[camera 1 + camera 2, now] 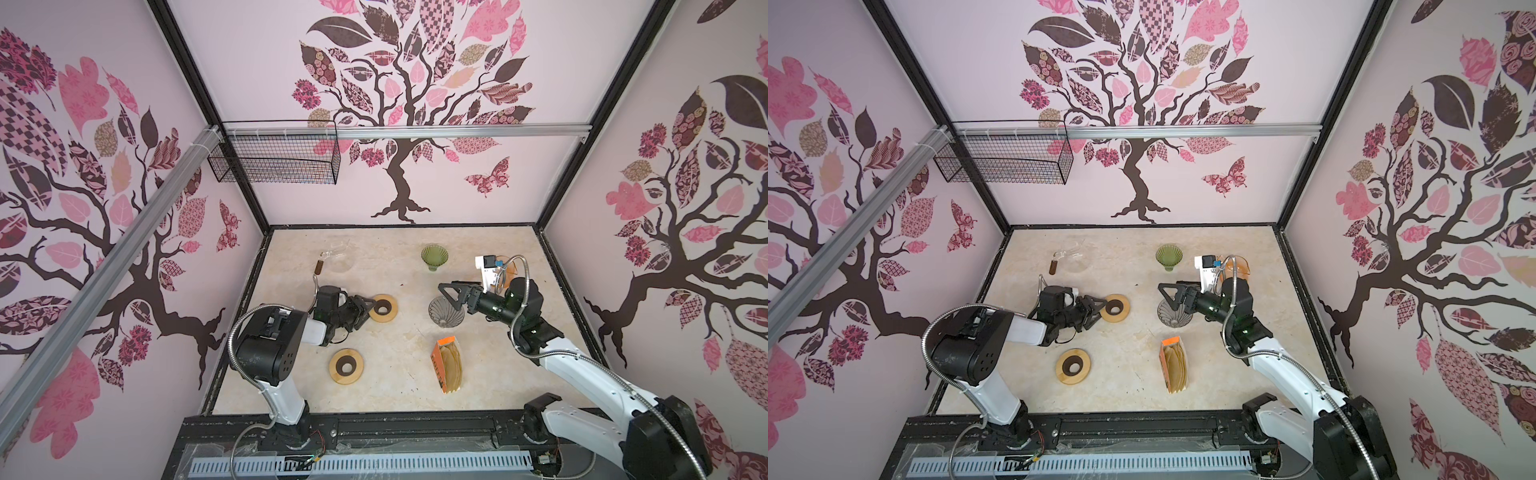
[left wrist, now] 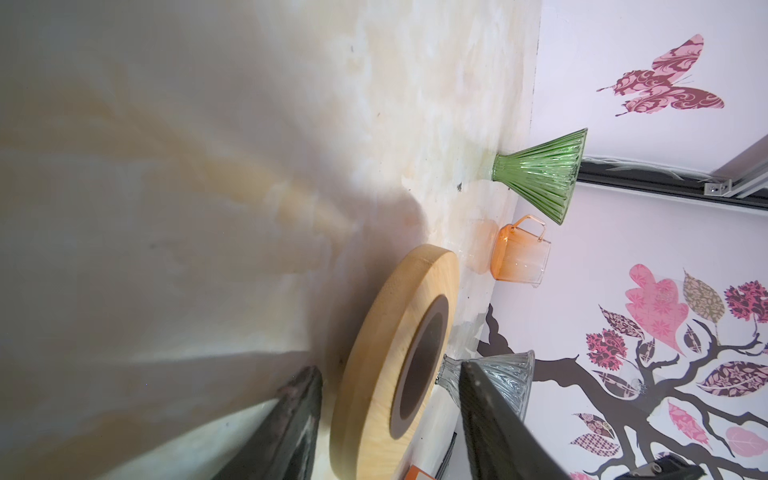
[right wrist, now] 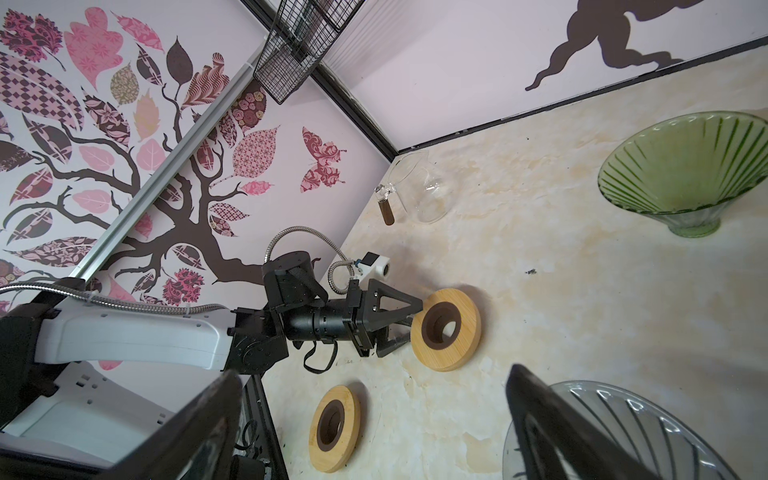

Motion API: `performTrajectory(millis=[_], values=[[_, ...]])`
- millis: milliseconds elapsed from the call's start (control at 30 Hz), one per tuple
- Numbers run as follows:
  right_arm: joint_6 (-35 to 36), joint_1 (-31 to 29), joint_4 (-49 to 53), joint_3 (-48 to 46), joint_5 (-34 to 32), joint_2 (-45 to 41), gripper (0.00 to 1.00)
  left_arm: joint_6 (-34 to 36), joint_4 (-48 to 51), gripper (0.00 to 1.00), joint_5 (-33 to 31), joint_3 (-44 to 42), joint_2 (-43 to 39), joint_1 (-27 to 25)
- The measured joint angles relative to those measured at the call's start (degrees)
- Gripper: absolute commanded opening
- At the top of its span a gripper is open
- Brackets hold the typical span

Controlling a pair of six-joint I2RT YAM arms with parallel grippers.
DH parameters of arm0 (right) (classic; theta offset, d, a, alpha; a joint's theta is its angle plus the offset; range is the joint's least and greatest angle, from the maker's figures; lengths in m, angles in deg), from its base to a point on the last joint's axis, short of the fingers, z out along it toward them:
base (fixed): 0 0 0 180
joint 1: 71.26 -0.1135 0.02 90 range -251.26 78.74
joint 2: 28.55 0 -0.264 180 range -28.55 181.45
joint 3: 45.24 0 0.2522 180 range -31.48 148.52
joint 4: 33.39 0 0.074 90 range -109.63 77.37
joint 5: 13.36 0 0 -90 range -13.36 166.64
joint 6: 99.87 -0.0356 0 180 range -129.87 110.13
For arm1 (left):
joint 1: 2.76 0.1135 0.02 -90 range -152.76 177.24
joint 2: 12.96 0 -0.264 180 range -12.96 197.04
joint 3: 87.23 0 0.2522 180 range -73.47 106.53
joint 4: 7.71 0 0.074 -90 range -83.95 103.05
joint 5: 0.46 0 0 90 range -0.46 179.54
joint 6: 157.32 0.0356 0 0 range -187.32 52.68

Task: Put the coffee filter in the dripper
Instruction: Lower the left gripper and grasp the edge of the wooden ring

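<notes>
over grey dripper (image 1: 446, 319): right hand (image 1: 446, 297) released, filter pack (image 1: 449, 365) near, frontward; left hand (image 1: 370, 310) released astride wooden ring (image 1: 392, 309).

No text can be read for certain. The orange side of the filter box (image 1: 439, 363) (image 1: 1163, 365) carries dark lettering running along its length. In both top views it is too small and slanted to make out, and the wrist views show only a corner of the box.
</notes>
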Motion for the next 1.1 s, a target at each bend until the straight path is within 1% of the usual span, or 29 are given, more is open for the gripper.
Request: performTrajectory(millis=[67, 533, 967, 1100], values=[[0.02, -0.09, 0.00, 0.00, 0.02, 0.00, 1.00, -0.48, -0.74, 0.56, -0.02, -0.17, 0.04, -0.11], [0.13, -0.24, 0.22, -0.07, -0.37, -0.42, 1.00, -2.19, -3.10, 0.41, -0.22, -1.05, 0.04, -0.22], [0.26, -0.42, 0.28, -0.42, -0.44, -0.55, 1.00, -3.78, -4.87, 0.25, -0.44, -1.46, 0.79, -0.22], [0.26, -0.42, 0.31, -0.42, -0.46, -0.55, 1.00, -5.20, -7.78, 0.19, -0.57, -2.19, 1.92, -0.22]])
